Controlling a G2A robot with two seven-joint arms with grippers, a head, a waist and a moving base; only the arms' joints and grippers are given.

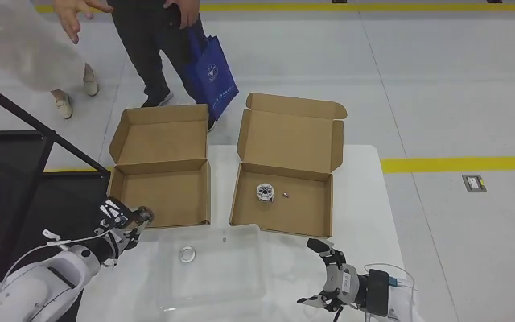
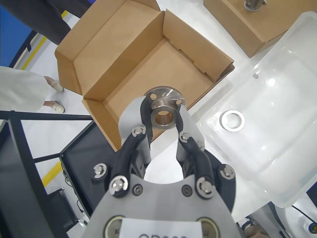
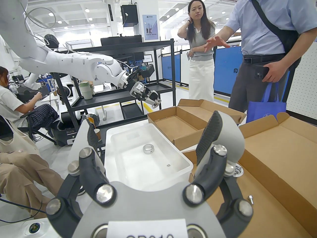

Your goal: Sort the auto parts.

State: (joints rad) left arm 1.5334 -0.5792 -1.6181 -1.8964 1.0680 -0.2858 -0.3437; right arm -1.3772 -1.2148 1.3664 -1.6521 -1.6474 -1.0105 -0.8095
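My left gripper [image 2: 162,115] is shut on a metal flanged bushing [image 2: 163,105], held above the near corner of the left cardboard box [image 1: 165,165]; from above it sits at the table's left edge [image 1: 133,219]. The right cardboard box [image 1: 286,173] holds a toothed metal hub [image 1: 265,191] and a small pin [image 1: 288,194]. A clear plastic tray [image 1: 233,282] holds a metal ring [image 1: 187,254]. My right gripper [image 1: 322,275] stands open at the table's near right, with nothing between its fingers.
Both boxes have their lids folded back toward the far side. A black metal rack [image 1: 32,153] stands left of the table. A person with a blue bag [image 1: 211,76] stands beyond the boxes. White table surface lies bare to the right of the right box.
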